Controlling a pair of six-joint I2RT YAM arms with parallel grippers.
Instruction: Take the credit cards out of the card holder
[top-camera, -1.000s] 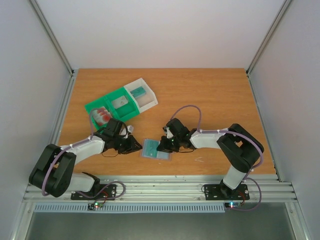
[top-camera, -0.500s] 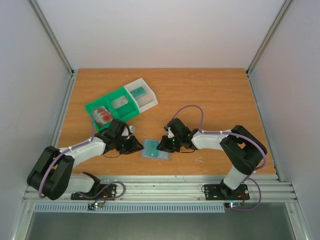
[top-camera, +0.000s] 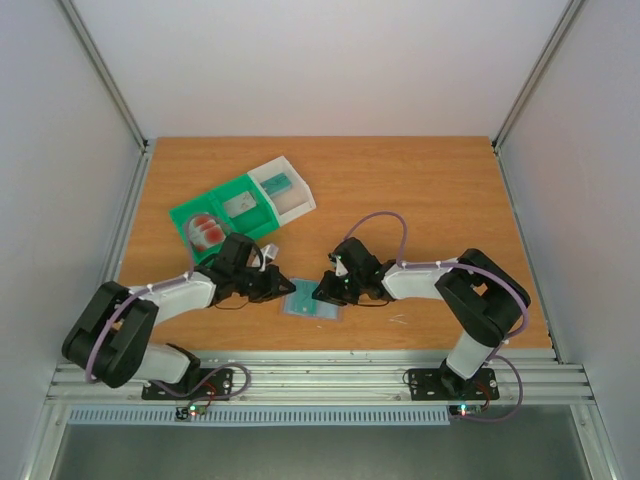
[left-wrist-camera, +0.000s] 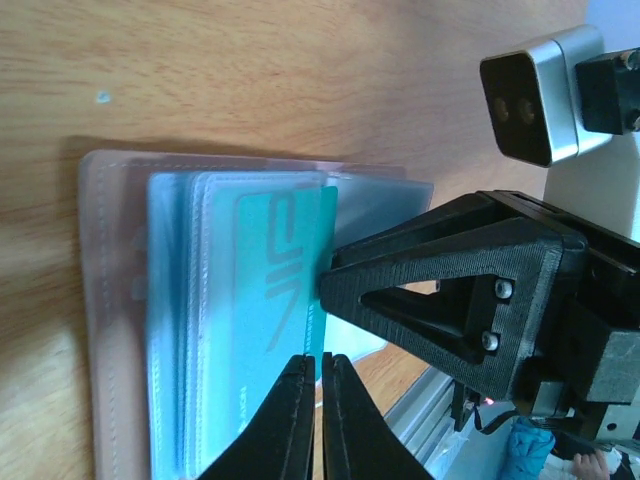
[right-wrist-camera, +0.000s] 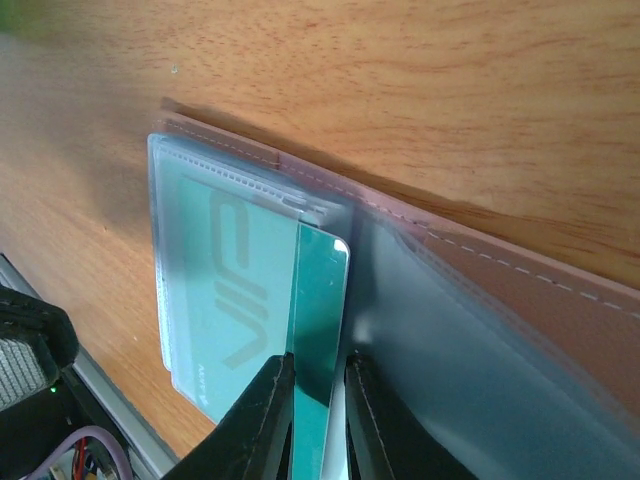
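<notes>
Left gripper (top-camera: 283, 291) has slid right since a second ago and now sits at the left edge of the card holder (top-camera: 316, 304). Its jaws are nearly touching, only a sliver between them; can't tell if they have hold of anything. Right gripper (top-camera: 322, 292) has barely moved, jaws slightly open around the exposed strip of the teal card (right-wrist-camera: 322, 300), which sticks partway out of its sleeve. Holder hasn't shifted: open on the table (top-camera: 430, 200), near the front edge, between both grippers.

Teal credit card (right-wrist-camera: 245, 300): large pale stylised lettering, not legible as words (small print beside it too fine to read).
</notes>
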